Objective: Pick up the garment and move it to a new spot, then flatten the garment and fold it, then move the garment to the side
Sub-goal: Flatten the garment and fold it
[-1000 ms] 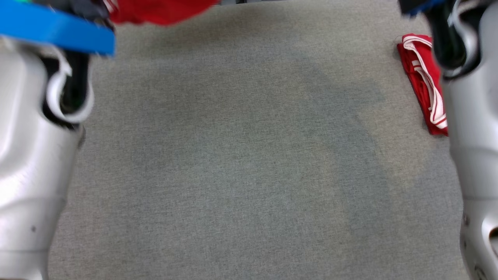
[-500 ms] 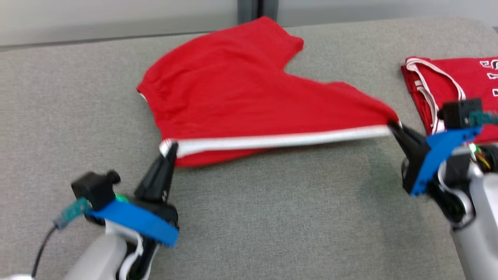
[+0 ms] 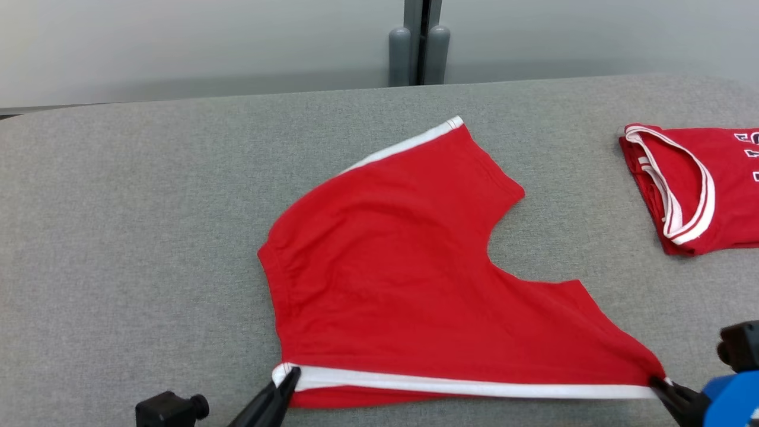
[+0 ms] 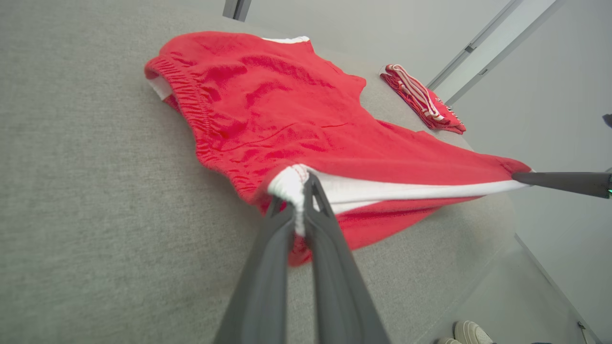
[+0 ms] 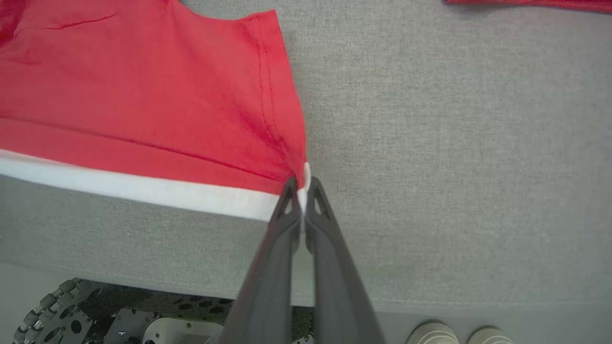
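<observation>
Red cloth, white side stripe: the shorts (image 3: 415,284) lie spread on the grey fabric tabletop (image 3: 148,207), waistband toward my left, the two legs toward my right and far side.

Left jaws: pressed together on the waistband end of the white stripe (image 3: 474,388). Left wrist view shows the white corner bunched between my two dark fingers (image 4: 267,267), with the gathered elastic running away just beyond the tips.

Right jaws: pressed together on the opposite end of the same stripe, at the leg-hem corner. Right wrist view shows the fingertips (image 5: 287,205) nipping that corner, with the red hem seam running off from them.

Stripe drawn straight between the two pinches along the near edge. That edge stands a little off the tabletop, a lower layer of red hanging beneath it; the rest of the shorts rests flat.

Second red garment (image 3: 729,196) with white trim, folded, far right of the tabletop, well apart from the shorts.

Pale shoe tips (image 5: 432,332) on the floor past the near tabletop edge.
</observation>
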{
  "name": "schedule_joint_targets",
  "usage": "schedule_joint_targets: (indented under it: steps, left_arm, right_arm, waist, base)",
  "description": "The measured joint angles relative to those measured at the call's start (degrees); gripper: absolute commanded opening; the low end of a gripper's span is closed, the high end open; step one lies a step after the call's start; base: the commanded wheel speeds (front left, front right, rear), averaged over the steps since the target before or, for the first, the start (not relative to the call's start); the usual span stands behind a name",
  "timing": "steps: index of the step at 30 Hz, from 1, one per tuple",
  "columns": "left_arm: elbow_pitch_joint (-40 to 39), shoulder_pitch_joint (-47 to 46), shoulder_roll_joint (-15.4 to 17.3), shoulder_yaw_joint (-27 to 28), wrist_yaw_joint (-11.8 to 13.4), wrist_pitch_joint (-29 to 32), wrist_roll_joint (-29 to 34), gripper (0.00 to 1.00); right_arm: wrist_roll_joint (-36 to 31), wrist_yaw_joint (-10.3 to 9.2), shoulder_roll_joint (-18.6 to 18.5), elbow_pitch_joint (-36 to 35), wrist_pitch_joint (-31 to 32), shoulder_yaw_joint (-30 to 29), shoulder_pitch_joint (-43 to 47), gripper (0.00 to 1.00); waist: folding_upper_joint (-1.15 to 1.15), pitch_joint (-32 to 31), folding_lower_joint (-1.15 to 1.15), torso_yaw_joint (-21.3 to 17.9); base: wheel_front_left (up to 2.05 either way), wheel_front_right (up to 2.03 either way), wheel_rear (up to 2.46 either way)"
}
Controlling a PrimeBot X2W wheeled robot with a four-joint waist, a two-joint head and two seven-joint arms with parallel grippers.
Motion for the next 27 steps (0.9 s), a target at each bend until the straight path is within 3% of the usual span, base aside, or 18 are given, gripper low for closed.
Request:
schedule_joint_targets:
  steps: [6,10,20,27]
  left_arm:
    - [-7.2,2.4,2.0,0.7,2.1,1.8,-1.4,0.0]
    - [-7.8,0.4,1.8,1.4,2.1,2.3,-1.7,0.0]
    - [3.7,-15.6,-7.3,1.9,0.2,4.0,-2.9,0.0]
    - [13.9,-23.5,-12.7,3.3,-0.3,1.7,-2.8,0.0]
  right_arm:
    - [-1.1,-0.01,1.0,-8.4,4.3,-2.2,1.3,0.0]
    - [-1.4,-0.02,-1.1,-7.8,5.2,-0.9,-4.6,0.0]
    - [-0.4,-0.07,-8.6,11.2,1.7,5.8,-31.0,0.0]
    - [-0.4,-0.07,-10.5,25.8,-1.3,10.5,-44.5,0.0]
  waist:
    - [0.0,0.2,0.0,0.8]
    - [0.0,0.4,0.01,1.2]
    - [0.0,3.8,0.02,3.1]
    - [0.0,7.0,0.02,6.2]
  base:
    - [0.0,0.0,0.0]
    - [0.0,0.0,0.0]
    - [0.0,0.0,0.0]
    - [0.0,0.0,0.0]
